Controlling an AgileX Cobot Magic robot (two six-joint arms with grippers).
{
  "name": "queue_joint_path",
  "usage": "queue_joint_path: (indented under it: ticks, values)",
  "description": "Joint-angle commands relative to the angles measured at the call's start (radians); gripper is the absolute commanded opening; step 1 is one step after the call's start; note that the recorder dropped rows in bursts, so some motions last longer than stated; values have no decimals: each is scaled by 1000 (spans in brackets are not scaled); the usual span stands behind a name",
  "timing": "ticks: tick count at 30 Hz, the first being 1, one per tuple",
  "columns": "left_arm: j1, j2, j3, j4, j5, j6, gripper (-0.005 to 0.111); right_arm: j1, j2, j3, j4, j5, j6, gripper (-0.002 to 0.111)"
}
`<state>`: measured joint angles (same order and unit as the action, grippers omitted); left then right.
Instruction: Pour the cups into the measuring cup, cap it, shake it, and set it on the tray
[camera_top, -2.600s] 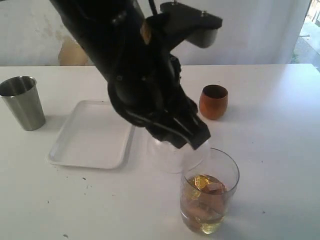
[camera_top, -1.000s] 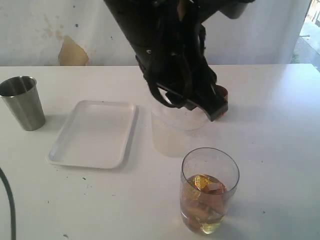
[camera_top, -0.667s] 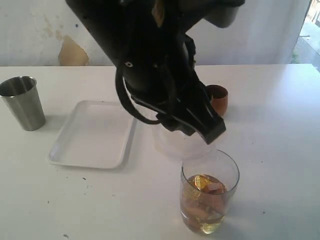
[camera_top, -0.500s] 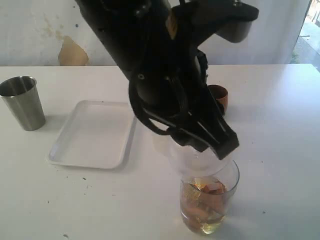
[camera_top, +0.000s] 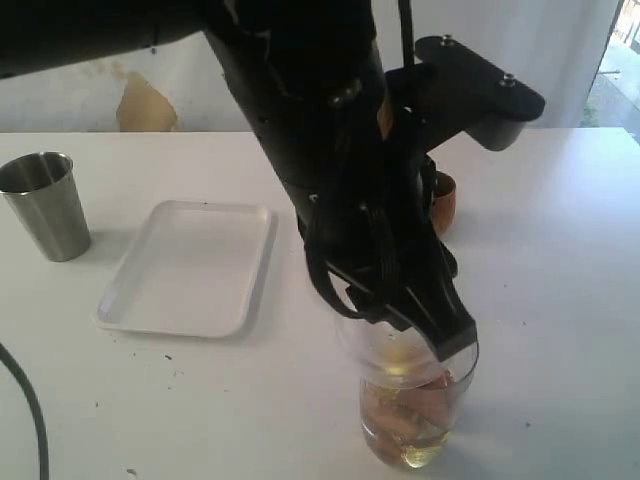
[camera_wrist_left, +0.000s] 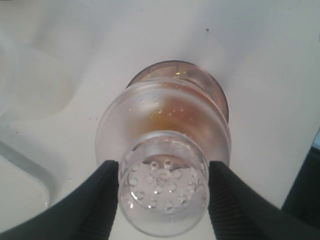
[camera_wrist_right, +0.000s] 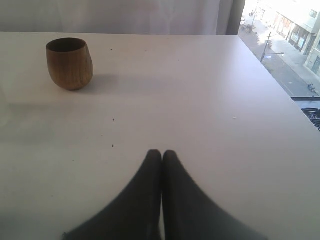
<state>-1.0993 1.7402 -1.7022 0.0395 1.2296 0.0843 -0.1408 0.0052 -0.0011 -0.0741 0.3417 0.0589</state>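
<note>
Left end effector (camera_wrist_left: 163, 196) is gripping the clear domed top (camera_wrist_left: 162, 131) by its neck and is bringing it down over the mouth of the measuring cup (camera_top: 412, 432) on the surface (camera_top: 560, 300), while the right end effector (camera_wrist_right: 161, 156) is staying closed and empty.

My arm (camera_top: 300, 120): matte black, bulky, with a small orange mark (camera_top: 383, 118). Black cables (camera_top: 328, 268) loop along it. Black bracket (camera_top: 480, 88), two screws (camera_top: 445, 40) on top. Fingers (camera_wrist_right: 145, 200) black, smooth, tapered.
</note>
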Motion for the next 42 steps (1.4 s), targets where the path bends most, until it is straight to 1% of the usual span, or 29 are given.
queue_joint_path:
  ticks: [1,4,8,15,21,30,39,42]
  values:
    - [-6,-6,-3,-8,-9,3,0,0,-5,1,-4,-6,1,0]
    - [-6,-6,-3,-32,-11,5,0,0,-5,1,-4,-6,1,0]
    - [-8,-5,-3,-62,-58,33,0,0,-5,1,-4,-6,1,0]
    - [-8,4,-3,-65,-71,46,0,0,-5,1,-4,-6,1,0]
    - [-8,17,-3,-50,-35,55,0,0,-5,1,-4,-6,1,0]
    - [-8,24,-3,-40,-99,64,0,0,-5,1,-4,-6,-22,0]
    - [-8,73,-3,-40,-86,74,0,0,-5,1,-4,-6,-22,0]
    - [-8,75,-3,-40,-101,74,0,0,-5,1,-4,-6,-22,0]
